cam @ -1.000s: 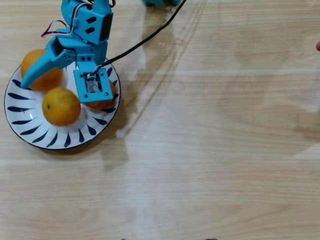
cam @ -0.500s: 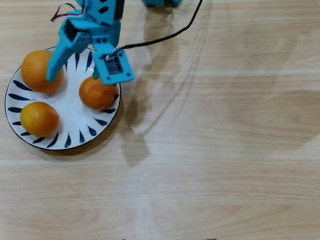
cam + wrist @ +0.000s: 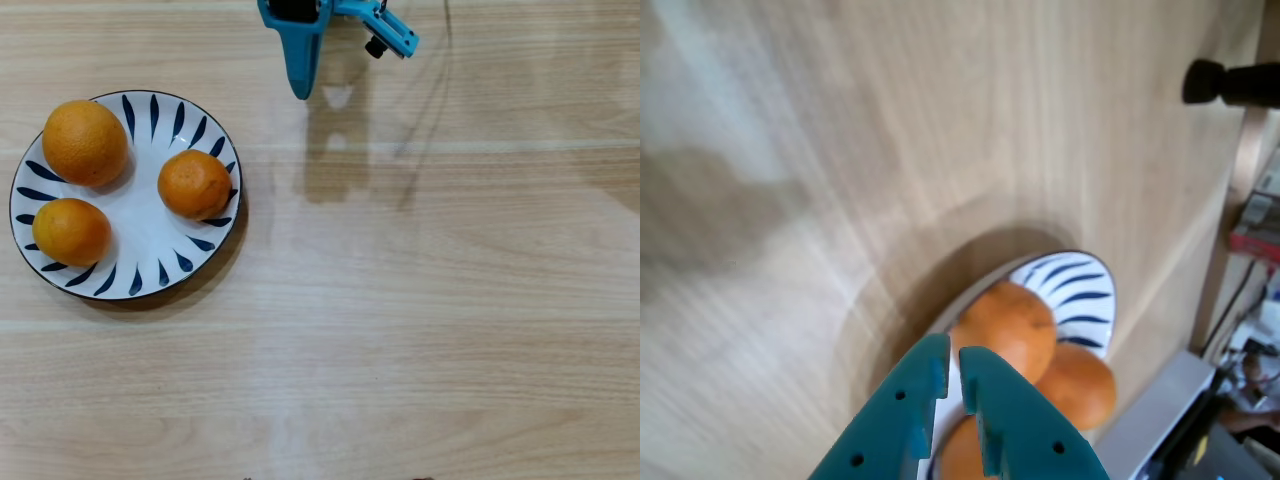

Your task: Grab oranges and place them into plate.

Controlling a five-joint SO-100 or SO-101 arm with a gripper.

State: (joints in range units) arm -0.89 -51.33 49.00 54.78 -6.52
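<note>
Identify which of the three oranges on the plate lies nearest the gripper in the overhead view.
The orange on the plate's right side; the other two sit along the left rim, farther from the gripper.

Glossy orange oranges (image 3: 195,184), white plate (image 3: 150,245) with navy leaf strokes, teal gripper (image 3: 955,370), pale wood table (image 3: 420,300).

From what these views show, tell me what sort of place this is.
Probably a home or hobby workbench: a pale wood-grain tabletop, a white ceramic plate with navy leaf strokes, and cluttered gear and cables past the table's edge.

Pale wood-grain tabletop (image 3: 430,300), soft shadows, glossy glare; cluttered room edge beyond table, blurred.
</note>
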